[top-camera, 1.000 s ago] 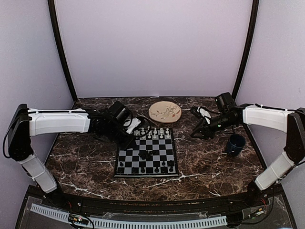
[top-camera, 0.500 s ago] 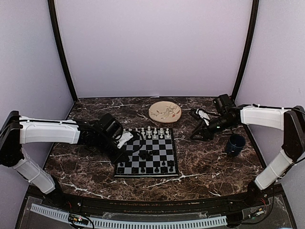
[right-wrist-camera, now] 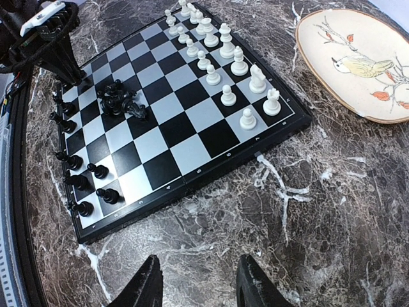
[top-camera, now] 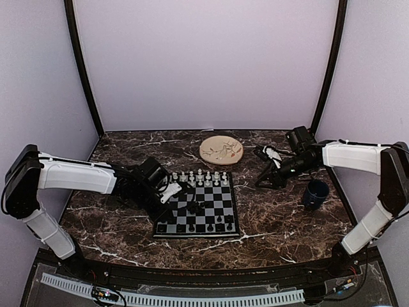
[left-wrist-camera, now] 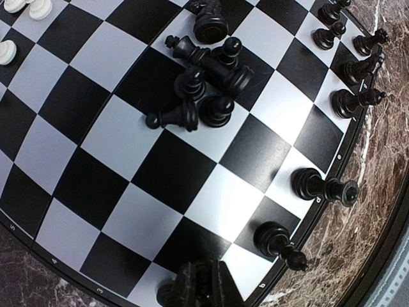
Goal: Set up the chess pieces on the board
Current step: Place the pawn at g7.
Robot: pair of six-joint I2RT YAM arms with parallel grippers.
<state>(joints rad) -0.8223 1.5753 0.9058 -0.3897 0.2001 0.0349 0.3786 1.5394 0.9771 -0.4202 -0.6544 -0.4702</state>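
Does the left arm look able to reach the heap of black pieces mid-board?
Probably yes: the left fingers are at the edge of the board, with only bare squares between them and the heap. They are shut, so they would need to open first.

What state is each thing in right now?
board: flat, partly set
white pieces: upright in two far rows
black heap: toppled mid-board
black edge pieces: upright
plate: empty
mug: upright
left tool: shut, over the board
right tool: open, empty
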